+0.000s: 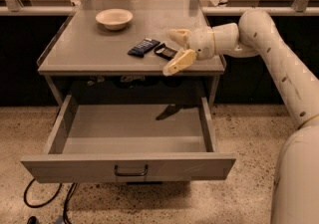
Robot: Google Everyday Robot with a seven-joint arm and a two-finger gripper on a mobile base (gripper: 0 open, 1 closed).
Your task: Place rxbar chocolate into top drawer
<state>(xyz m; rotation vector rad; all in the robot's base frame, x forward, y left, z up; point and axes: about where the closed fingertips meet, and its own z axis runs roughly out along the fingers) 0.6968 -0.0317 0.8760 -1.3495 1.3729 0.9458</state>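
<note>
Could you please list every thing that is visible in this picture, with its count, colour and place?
rxbar chocolate: one, black-brown, right front of the table top
blue bar: one, dark blue, just left of the rxbar chocolate
bowl: one, cream, back left of the table top
table: one, grey, centre
top drawer: one, grey-beige, pulled open below the table
handle: one, dark, centre of the drawer front
cables: at least two, dark, floor at lower left
arm: one, white, reaching in from the right
gripper: one, cream, at the table's right front, jaws open near the rxbar chocolate
</note>
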